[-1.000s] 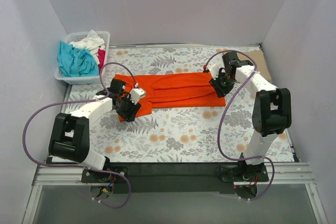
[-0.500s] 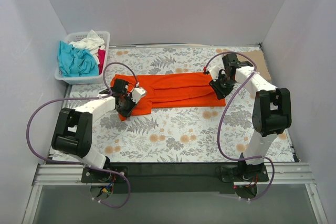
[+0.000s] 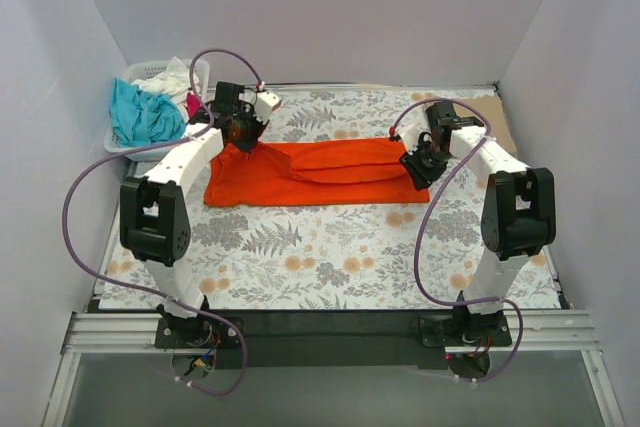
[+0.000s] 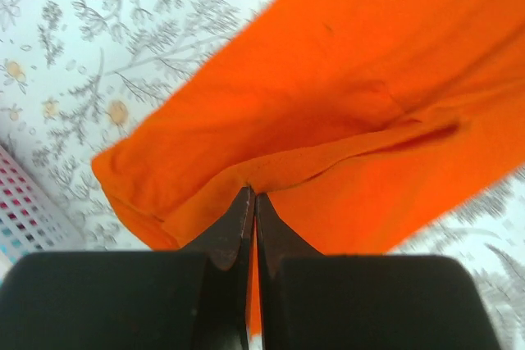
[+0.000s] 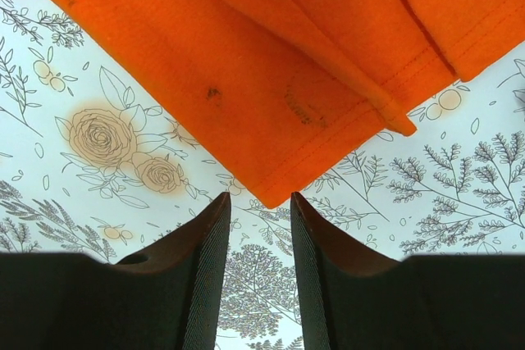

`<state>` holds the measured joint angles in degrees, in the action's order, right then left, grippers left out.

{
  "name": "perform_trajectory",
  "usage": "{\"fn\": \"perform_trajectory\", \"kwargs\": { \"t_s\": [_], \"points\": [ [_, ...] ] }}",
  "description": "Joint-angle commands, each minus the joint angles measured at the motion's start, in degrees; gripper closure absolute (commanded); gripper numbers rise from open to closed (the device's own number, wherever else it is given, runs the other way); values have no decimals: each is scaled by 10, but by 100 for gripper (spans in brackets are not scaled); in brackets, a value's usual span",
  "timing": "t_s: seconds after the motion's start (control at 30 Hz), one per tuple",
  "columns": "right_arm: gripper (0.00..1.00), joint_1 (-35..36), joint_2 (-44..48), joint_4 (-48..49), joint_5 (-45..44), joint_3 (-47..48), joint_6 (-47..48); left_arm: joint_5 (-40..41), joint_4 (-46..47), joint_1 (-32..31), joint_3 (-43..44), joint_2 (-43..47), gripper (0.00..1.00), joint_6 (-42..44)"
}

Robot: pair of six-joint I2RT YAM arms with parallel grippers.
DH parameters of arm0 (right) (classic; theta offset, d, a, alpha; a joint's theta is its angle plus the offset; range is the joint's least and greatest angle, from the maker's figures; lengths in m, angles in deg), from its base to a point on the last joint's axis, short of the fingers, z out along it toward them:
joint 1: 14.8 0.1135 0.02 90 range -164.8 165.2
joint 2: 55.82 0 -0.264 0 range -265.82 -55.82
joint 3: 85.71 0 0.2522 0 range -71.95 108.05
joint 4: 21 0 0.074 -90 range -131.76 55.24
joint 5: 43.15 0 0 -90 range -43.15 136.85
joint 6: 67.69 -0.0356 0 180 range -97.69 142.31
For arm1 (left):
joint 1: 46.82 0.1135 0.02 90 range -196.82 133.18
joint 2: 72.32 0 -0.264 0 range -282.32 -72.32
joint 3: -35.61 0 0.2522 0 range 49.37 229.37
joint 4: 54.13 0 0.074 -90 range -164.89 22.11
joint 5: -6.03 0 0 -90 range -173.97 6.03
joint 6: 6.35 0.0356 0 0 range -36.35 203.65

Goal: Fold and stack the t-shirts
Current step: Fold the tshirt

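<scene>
So the bright orange short-sleeved cloth t-shirt (image 3: 300, 172) lies stretched across the middle of the floral-print tabletop (image 3: 330, 247), and its left end just got hauled toward the upper left of the frame. A second ago the left end effector (image 3: 238, 132) was lower down at a bunched corner. Now it's pinched tight on a fold of the cloth, right beside the white slatted plastic basket (image 3: 120, 145). The right end effector (image 3: 418, 169) sits at the shirt's right corner, jaws narrowly apart, holding nothing. My guess: it's spreading the shirt flat before folding.
</scene>
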<state>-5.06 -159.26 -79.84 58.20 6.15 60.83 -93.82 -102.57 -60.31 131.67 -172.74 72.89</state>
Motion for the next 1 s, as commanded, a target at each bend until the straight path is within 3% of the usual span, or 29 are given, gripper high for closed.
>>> {"fn": "perform_trajectory", "kwargs": {
  "t_s": [0.0, 0.37, 0.7, 0.8, 0.83, 0.97],
  "points": [
    [62, -4, 2, -3, 17, 16, 2, 9, 18, 18, 45, -57, 100, -4],
    [57, -8, -18, -3, 22, 26, 1, -15, 76, 38, 107, -166, 100, -40],
    [54, -7, -16, -4, 25, 24, -1, -15, 84, 37, 119, -175, 99, -56],
    [54, -7, -18, -5, 28, 28, -4, -8, 73, 36, 132, -183, 91, -58],
    [53, -8, -17, -4, 28, 28, -6, -7, 66, 36, 134, -186, 79, -58],
    [51, -8, -12, -5, 25, 27, -4, -13, 48, 43, 127, -177, 63, -58]
  ]
}}
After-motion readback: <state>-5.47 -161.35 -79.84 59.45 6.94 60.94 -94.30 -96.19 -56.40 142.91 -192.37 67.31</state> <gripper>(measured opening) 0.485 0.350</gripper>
